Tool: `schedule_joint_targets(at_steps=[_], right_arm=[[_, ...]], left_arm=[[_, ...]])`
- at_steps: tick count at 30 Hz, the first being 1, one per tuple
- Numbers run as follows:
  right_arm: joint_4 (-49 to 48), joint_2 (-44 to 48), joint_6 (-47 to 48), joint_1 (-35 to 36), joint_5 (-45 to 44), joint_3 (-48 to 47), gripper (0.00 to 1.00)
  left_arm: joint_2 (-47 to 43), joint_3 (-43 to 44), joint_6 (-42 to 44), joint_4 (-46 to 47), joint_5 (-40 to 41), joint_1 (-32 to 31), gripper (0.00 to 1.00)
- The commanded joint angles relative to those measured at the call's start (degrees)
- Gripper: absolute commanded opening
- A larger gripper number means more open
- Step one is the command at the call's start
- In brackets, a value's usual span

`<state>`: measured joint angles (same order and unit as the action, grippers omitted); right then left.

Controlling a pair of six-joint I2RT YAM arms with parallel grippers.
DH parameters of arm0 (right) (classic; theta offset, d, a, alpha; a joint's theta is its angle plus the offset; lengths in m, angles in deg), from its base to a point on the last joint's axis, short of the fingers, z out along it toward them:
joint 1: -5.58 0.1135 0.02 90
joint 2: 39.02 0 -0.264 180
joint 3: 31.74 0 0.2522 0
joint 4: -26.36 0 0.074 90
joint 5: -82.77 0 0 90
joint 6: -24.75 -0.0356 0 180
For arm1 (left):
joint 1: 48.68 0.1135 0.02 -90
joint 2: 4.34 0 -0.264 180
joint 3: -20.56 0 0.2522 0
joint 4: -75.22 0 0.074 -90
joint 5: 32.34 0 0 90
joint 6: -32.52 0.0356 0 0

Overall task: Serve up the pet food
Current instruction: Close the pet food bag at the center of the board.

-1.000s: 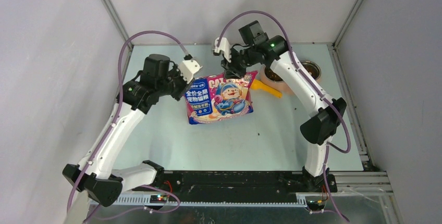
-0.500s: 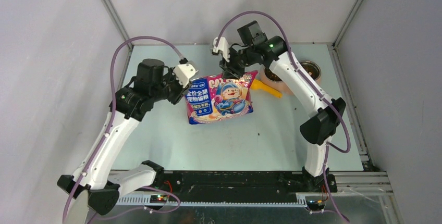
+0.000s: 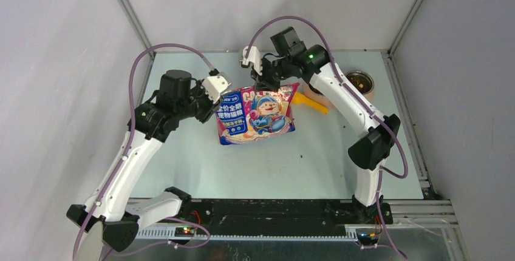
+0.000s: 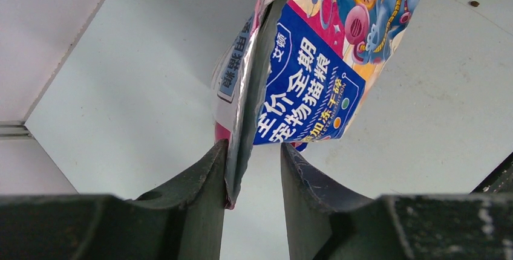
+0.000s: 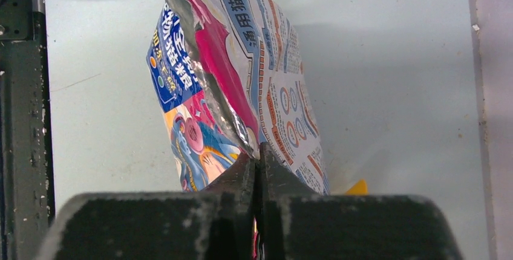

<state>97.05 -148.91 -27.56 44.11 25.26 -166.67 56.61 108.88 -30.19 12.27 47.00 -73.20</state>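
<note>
The bag (image 3: 258,114) is pinched at its top edge by the pressed-together right claw (image 5: 259,162), its side edge is flanked by the spread left claw (image 4: 254,154) and touched by one finger only, while the pet food (image 3: 362,81) is seen in a bowl (image 3: 351,76) at the far right of the desk (image 3: 316,164).

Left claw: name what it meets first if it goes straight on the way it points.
The printed bag: its foil edge stands between the left claw's open fingers, against one of them. Depth beyond is unclear.
</note>
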Motion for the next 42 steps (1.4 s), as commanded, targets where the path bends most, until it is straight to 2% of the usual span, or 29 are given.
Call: schedule_joint_targets(at_steps=[1,2,4,7,9,12,14,15,22,24,26,28,31,35,37,38,42], right_arm=[[-5.6,0.4,-0.3,1.0,-1.5,0.0,0.10],[-5.4,0.3,0.2,1.2,-1.5,0.0,0.24],[-5.9,0.6,1.8,1.9,-1.5,0.9,0.32],[-10.7,2.1,2.2,3.2,-2.7,5.1,0.38],[-12.5,2.4,1.7,3.9,-3.3,6.2,0.38],[-13.5,1.9,0.7,4.7,-3.9,5.8,0.31],[-14.4,1.5,-0.2,4.9,-4.7,5.7,0.14],[-14.7,1.3,-0.7,5.0,-4.8,5.6,0.02],[-16.6,2.3,-2.8,4.7,-5.3,5.8,0.00],[-16.5,2.5,-3.2,4.8,-4.7,5.4,0.21],[-16.6,2.9,-3.4,4.7,-3.4,5.5,0.32],[-16.8,3.2,-3.8,4.9,-2.4,5.6,0.37],[-17.1,2.9,-4.0,5.5,-2.1,5.4,0.38],[-17.1,1.8,-3.5,6.6,-3.4,5.2,0.33],[-17.0,1.3,-3.5,6.8,-4.0,5.1,0.15],[-16.6,0.9,-3.5,6.9,-4.2,4.8,0.02],[-17.0,1.1,-3.8,6.9,-5.2,4.4,0.00]], left_arm=[[-1.8,-1.0,0.2,0.4,-0.3,-0.3,0.41],[-1.8,-1.1,0.2,0.5,-0.6,-0.3,0.41],[-1.8,-1.1,0.2,0.4,-1.0,-0.3,0.41],[-1.9,-1.1,0.3,0.2,-1.4,-0.3,0.41],[-2.0,-1.3,0.3,0.2,-1.6,-0.2,0.41],[-2.0,-1.4,0.4,0.1,-1.7,-0.2,0.41],[-2.1,-1.4,0.3,0.0,-1.8,-0.3,0.41],[-2.1,-1.4,0.4,0.0,-1.9,-0.3,0.41],[-2.2,-1.9,0.8,-0.1,-2.4,-0.3,0.41],[-2.2,-2.0,0.8,0.0,-2.6,-0.3,0.41],[-2.2,-1.8,1.0,-0.1,-2.9,-0.3,0.41],[-2.1,-1.7,1.2,-0.5,-3.5,-0.3,0.41],[-2.3,-1.4,1.4,-1.0,-4.5,-0.3,0.41],[-2.6,-1.3,1.7,-1.6,-5.4,-0.2,0.41],[-2.8,-1.2,1.8,-1.8,-5.6,-0.3,0.41],[-2.9,-1.1,1.9,-1.8,-5.6,-0.3,0.41],[-3.3,-0.6,2.2,-2.0,-4.9,-0.2,0.44]])
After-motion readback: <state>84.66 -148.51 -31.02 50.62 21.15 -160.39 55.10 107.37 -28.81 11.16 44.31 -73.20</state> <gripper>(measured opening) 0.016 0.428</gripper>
